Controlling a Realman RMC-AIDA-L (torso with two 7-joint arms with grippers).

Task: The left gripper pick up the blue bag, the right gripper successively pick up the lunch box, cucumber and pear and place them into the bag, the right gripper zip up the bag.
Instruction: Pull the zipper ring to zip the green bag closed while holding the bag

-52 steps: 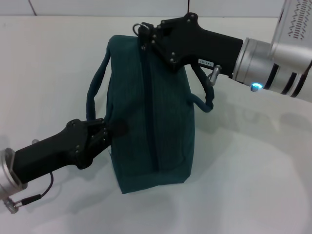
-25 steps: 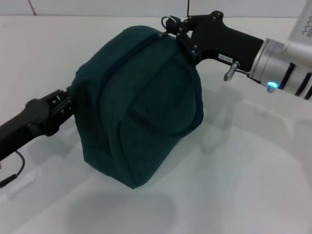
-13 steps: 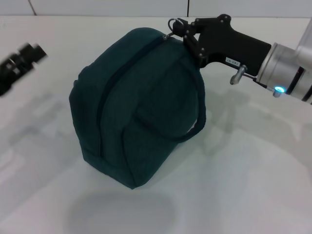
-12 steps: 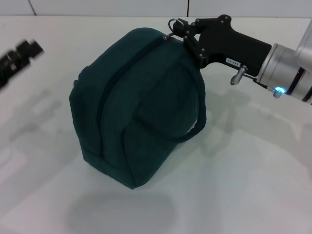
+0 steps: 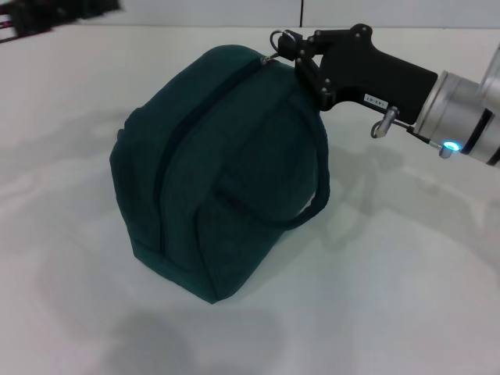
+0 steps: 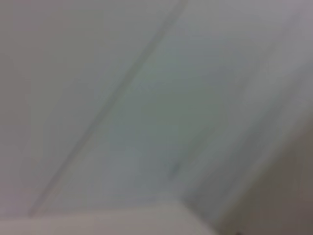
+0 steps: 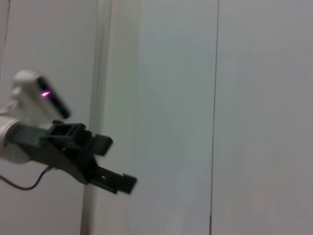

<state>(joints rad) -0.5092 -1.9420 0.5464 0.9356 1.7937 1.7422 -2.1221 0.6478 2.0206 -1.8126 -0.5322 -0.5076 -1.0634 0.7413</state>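
The blue bag [image 5: 223, 168] sits tilted on the white table, its zipper line running shut up to the top corner. My right gripper [image 5: 301, 53] is at that corner, shut on the ring zipper pull [image 5: 284, 38]. One loop handle [image 5: 316, 195] hangs down the bag's right side. My left gripper [image 5: 47, 14] is blurred at the far left back corner, well away from the bag. The right wrist view shows the left gripper [image 7: 110, 164] with its fingers apart and nothing between them. The lunch box, cucumber and pear are out of view.
A white table [image 5: 391, 273] surrounds the bag, with a pale wall behind its far edge. The left wrist view shows only blurred pale surfaces.
My left gripper let go of the bag's side and swung away to the far back left. The bag tipped and turned, then stayed still. The right gripper has kept its hold at the top.
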